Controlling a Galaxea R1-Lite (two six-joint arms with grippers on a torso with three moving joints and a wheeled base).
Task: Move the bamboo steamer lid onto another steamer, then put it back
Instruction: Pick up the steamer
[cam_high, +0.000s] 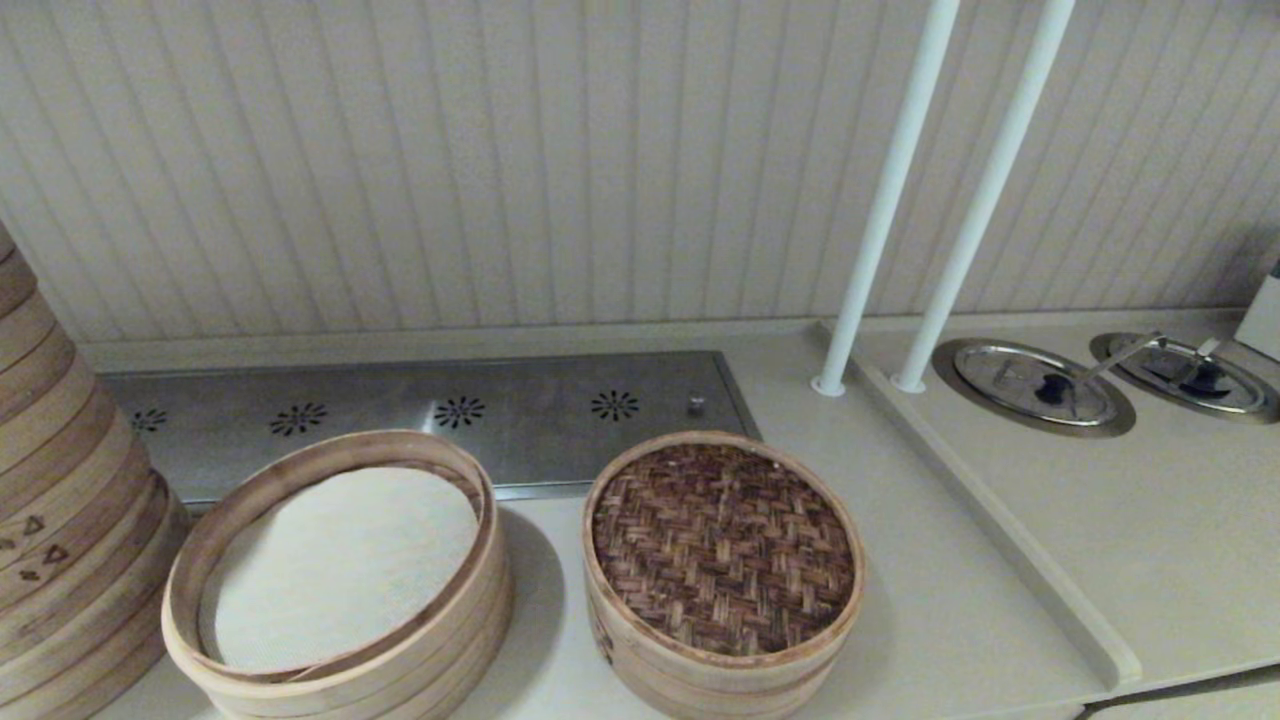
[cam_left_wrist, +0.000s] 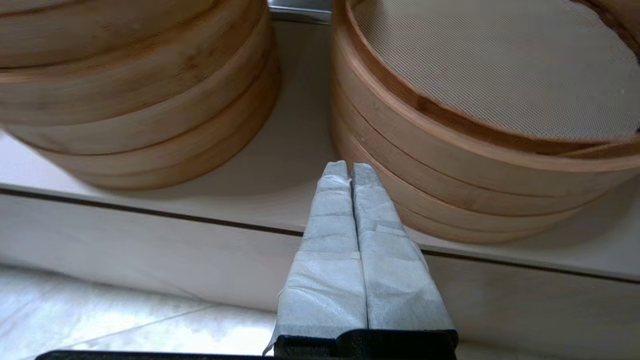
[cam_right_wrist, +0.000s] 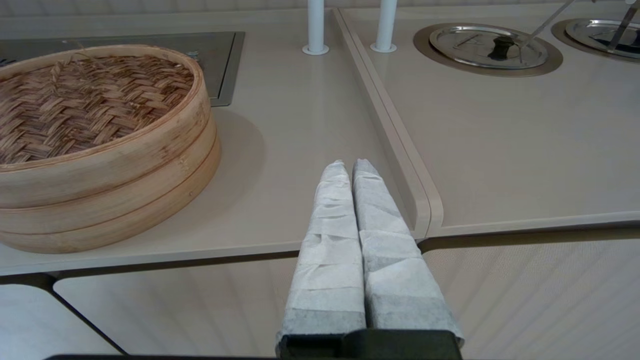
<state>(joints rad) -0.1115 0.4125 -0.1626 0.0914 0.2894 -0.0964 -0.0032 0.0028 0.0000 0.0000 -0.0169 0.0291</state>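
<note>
Two arms hang below the counter's front edge, out of the head view, and neither holds anything: the left gripper (cam_left_wrist: 349, 172) has its cloth-wrapped fingers pressed flat together, pointing at the gap between the tall stack of baskets (cam_high: 60, 520) at the left edge of the frame and the basket with a white liner (cam_high: 335, 580) at lower left; the right gripper (cam_right_wrist: 350, 170) is likewise closed tight, aimed at bare counter (cam_high: 930, 600) to the right of the lidded basket. The bamboo steamer lid (cam_high: 722, 545), lower centre of the head view, sits flush and level on its basket (cam_high: 700, 680), woven top up, pale rim meeting the wall all round. A basket with a dark slatted floor does not show in any view; the lined basket is the only open one beside the lid. Judging by this, the move has already been made, and the lid's wide rim probably wanted both grippers opened and set on opposite sides.
</note>
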